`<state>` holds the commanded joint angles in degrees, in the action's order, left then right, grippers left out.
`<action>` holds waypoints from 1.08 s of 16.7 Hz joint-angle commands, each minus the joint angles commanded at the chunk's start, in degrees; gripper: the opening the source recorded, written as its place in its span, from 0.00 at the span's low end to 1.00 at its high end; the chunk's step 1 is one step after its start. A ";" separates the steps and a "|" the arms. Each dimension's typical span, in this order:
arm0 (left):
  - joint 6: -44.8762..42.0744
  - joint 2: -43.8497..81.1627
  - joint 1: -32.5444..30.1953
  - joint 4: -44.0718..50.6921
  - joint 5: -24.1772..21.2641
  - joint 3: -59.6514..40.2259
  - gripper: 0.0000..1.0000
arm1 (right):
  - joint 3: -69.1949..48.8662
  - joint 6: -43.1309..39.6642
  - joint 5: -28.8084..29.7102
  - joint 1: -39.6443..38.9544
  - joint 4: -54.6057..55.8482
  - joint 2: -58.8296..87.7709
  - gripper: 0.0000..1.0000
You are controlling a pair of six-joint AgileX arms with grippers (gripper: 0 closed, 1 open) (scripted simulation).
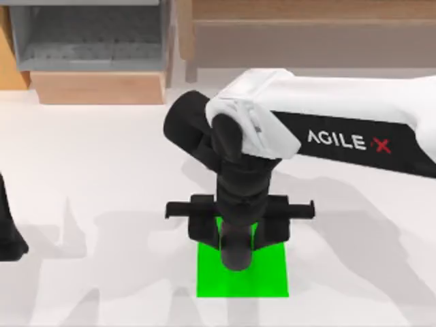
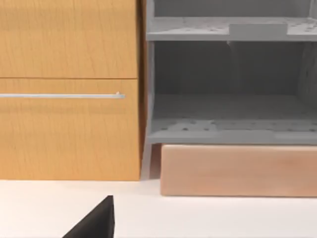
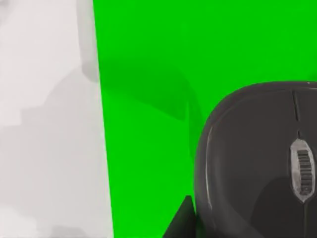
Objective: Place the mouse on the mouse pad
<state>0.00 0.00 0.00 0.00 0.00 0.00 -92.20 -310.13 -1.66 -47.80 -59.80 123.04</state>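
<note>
The mouse pad (image 1: 269,279) is a flat bright green square near the table's front, right of centre. My right arm reaches in from the right and points down over the pad's far half, with its gripper (image 1: 238,231) above the pad. In the right wrist view the dark grey mouse (image 3: 252,158), with its scroll wheel showing, hangs just above the green mouse pad (image 3: 148,74) and casts a shadow on it. One black fingertip (image 3: 182,222) presses the mouse's side. The mouse shows between the gripper's fingers in the top view.
My left arm (image 1: 10,231) is parked at the table's left edge. Along the back stand a grey open shelf unit (image 1: 88,34), a pale wooden block (image 1: 99,87) and a wooden cabinet (image 2: 69,89). Bare white table surrounds the pad.
</note>
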 joint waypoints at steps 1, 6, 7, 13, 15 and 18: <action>0.00 0.00 0.00 0.00 0.00 0.00 1.00 | 0.50 -0.13 0.38 0.43 0.38 0.35 0.00; 0.00 0.00 0.00 0.00 0.00 0.00 1.00 | 0.81 -0.17 0.54 0.58 0.54 0.65 0.00; 0.00 0.00 0.00 0.00 0.00 0.00 1.00 | 0.81 -0.17 0.54 0.58 0.54 0.65 0.08; 0.00 0.00 0.00 0.00 0.00 0.00 1.00 | 0.81 -0.17 0.54 0.58 0.54 0.65 0.53; 0.00 0.00 0.00 0.00 0.00 0.00 1.00 | 0.81 -0.17 0.54 0.58 0.54 0.65 0.68; 0.00 0.00 0.00 0.00 0.00 0.00 1.00 | 0.81 -0.17 0.54 0.58 0.54 0.65 0.90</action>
<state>0.00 0.00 0.00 0.00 0.00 0.00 -91.39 -310.31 -1.12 -47.23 -59.27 123.69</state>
